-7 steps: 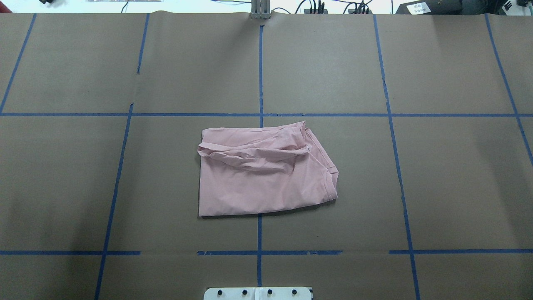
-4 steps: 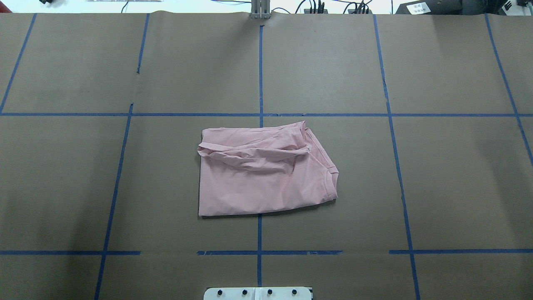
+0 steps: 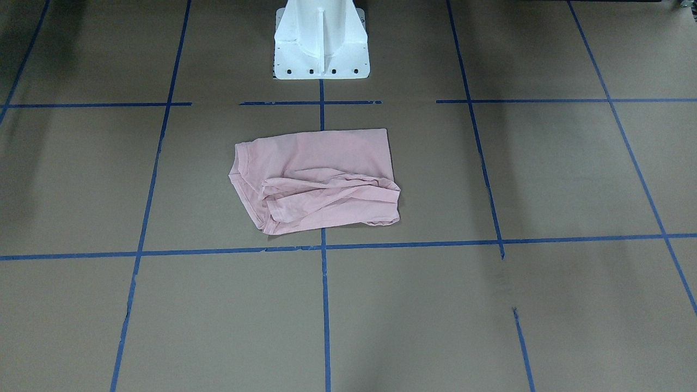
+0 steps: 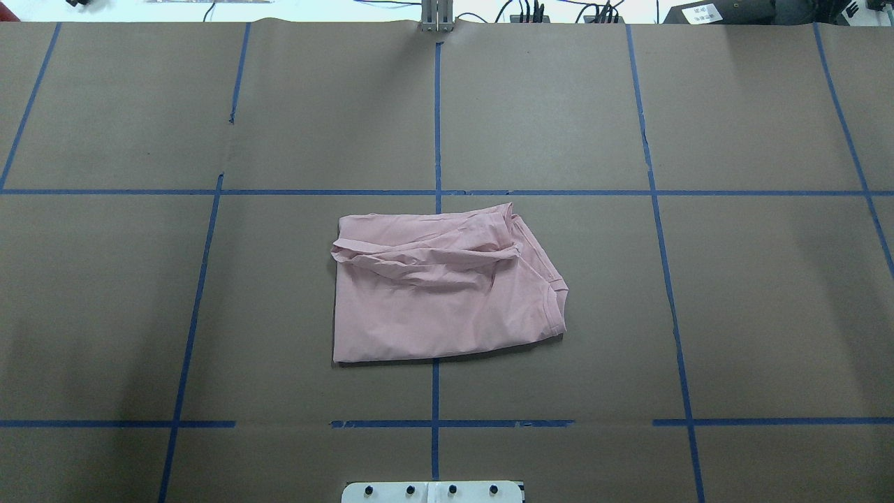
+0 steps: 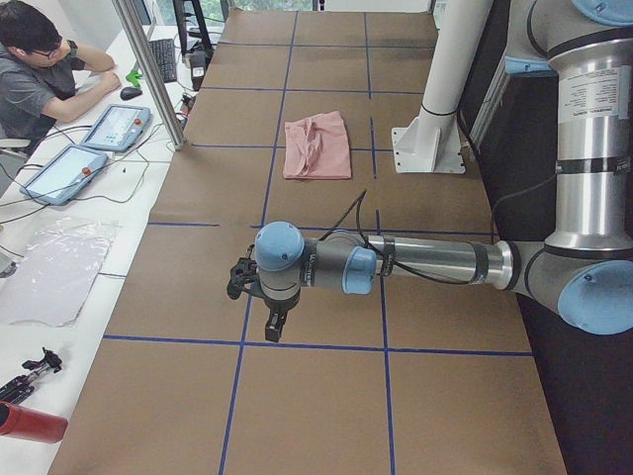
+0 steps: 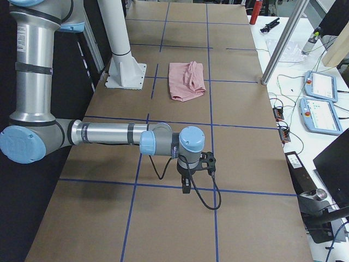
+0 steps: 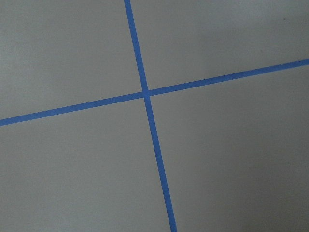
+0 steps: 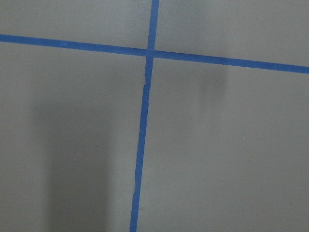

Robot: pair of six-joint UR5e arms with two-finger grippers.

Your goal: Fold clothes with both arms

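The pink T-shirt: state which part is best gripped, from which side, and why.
Probably pinch the pink T-shirt at the rumpled flap across its far half, coming down from above. That flap stands up in ridges; the near half lies flat on the table, offering little to pinch.

Left arm, right arm both stretched out level, hovering.

legible text: none | arm sticker: print too small to read

Pale pink T-shirt — brown table, blue tape grid.
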